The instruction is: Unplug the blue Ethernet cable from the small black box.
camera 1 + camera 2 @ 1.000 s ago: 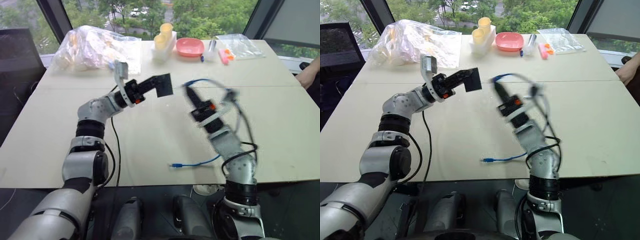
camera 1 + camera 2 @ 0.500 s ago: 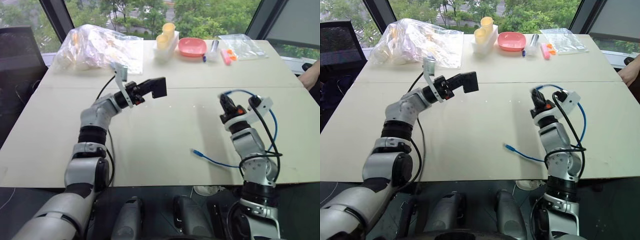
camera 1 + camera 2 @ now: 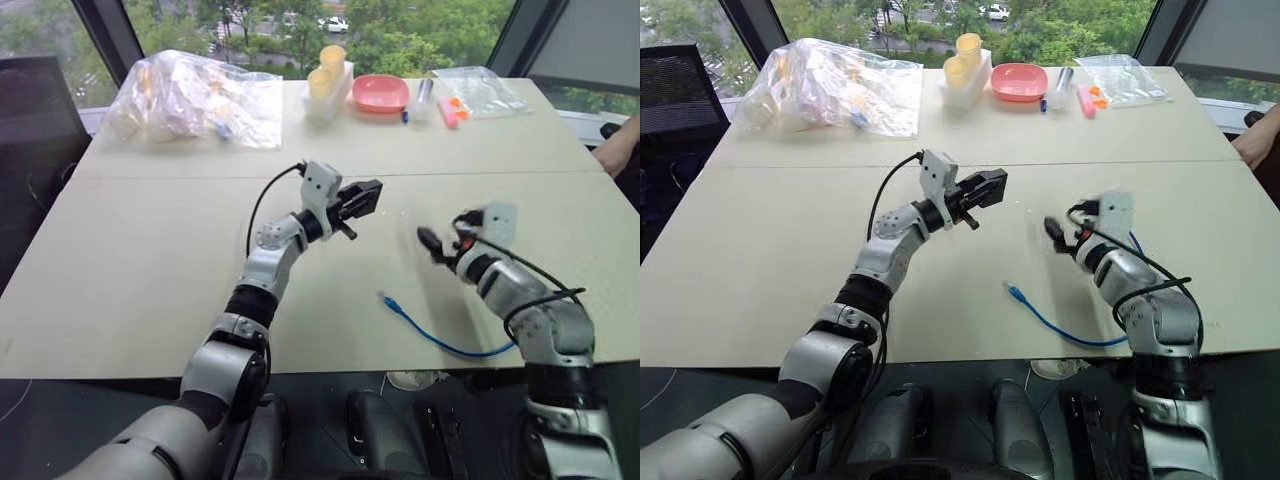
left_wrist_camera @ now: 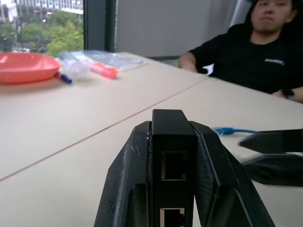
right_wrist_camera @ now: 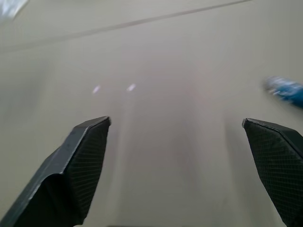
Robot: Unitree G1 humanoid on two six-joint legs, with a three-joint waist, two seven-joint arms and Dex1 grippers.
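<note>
The wide pale beige surface (image 3: 120, 260) carries everything. The thin bright-blue Ethernet cable (image 3: 440, 343) lies loose along its near edge toward the right corner, one clear plug (image 3: 388, 299) pointing inward, free of any port. My left tool (image 3: 362, 198) is clamped tight on the small flat matte-black box (image 4: 173, 161), held above the middle of the surface, its ports empty. My right tool (image 5: 180, 156) hovers just beside the cable with fingers (image 5: 78, 165) spread wide, gripping nothing.
</note>
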